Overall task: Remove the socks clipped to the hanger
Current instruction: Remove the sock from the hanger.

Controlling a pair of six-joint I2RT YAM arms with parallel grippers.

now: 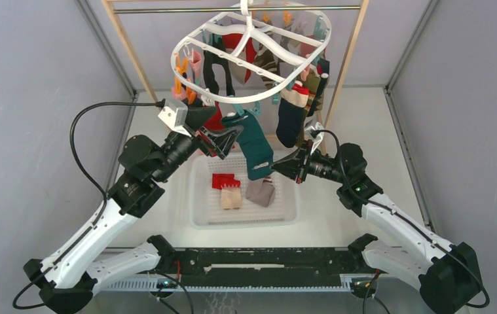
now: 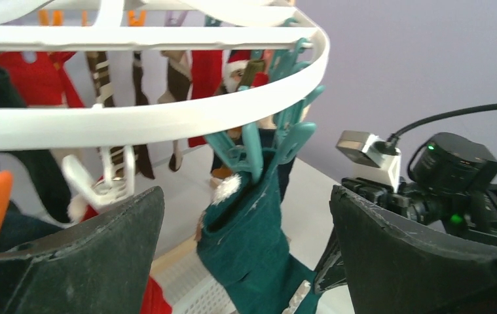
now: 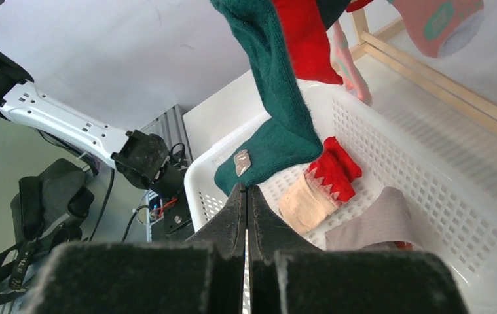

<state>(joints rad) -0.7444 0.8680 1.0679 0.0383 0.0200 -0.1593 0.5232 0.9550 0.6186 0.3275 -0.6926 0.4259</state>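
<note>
Black left fingers [image 2: 101, 248] stand released, one on each side of the teal sock [image 2: 252, 248], just under the teal clip [image 2: 249, 147] that pins its cuff to the hanger [image 2: 134, 121]. Neither pad seems to touch the fabric. That placement looks chosen so a squeeze would catch the sock close to the clip, where a downward pull would free it most directly.

Right fingers [image 3: 232, 222] are clenched, tips pressed together at the sock's toe. Whether they pinch its edge or only rest against it, I cannot tell. Held there, they would steady the hanging end over the basket [image 3: 429, 196].

The sock hangs from the hanger's near rim, its foot reaching down over the basket, so it should drop inside once free. A red-and-beige sock [image 3: 337, 170] and a grey one [image 3: 376, 226] already lie there. Many more are clipped around the ring.

The worktop [image 1: 357, 131] is pale and smooth, with the basket at its middle. The hanger hooks over a rail on a wooden rack [image 1: 128, 49] at the back. Plain grey walls [image 1: 29, 78] close in both sides.
</note>
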